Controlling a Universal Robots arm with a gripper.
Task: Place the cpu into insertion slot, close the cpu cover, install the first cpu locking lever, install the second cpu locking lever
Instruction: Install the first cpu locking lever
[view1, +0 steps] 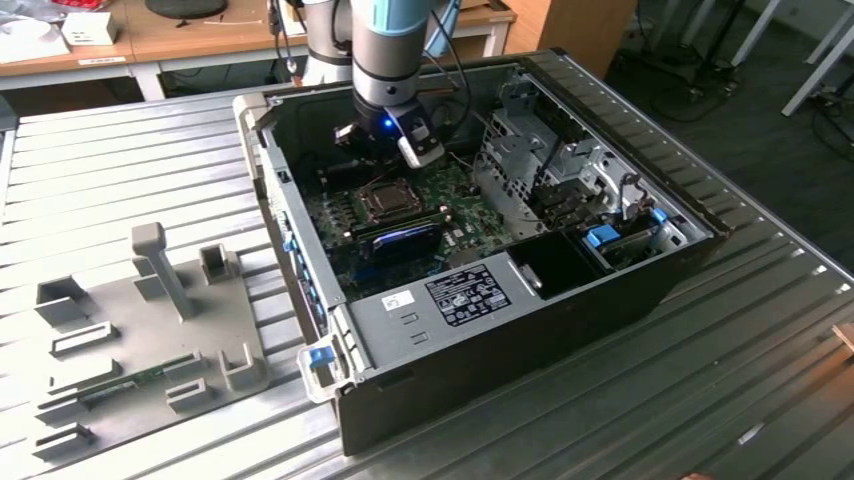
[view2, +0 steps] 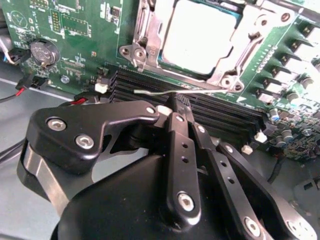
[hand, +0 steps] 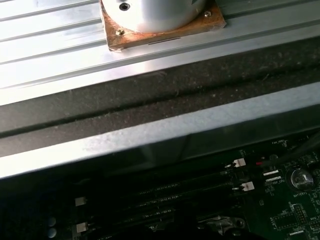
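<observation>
The cpu (view2: 197, 35) lies flat in the insertion slot (view1: 387, 200), its pale grey top showing through the cpu cover (view2: 247, 37), which is folded down around it. A thin silvery locking lever (view2: 150, 92) runs free along the near side of the socket, above the black memory slots. My gripper (view2: 176, 102) is shut, its tip right at this lever; whether the wire is pinched between the fingers is not visible. In the exterior view my gripper (view1: 378, 160) reaches down into the open computer case just behind the socket.
Black memory slots (view2: 235, 117) lie between the gripper and the socket. A coin battery (view2: 44, 51) and red-black cables sit to one side. The case wall (hand: 150, 135), a drive cage (view1: 534, 160) and a blue-labelled card (view1: 400, 240) hem in the board. A grey fixture plate (view1: 147, 330) lies beside the case.
</observation>
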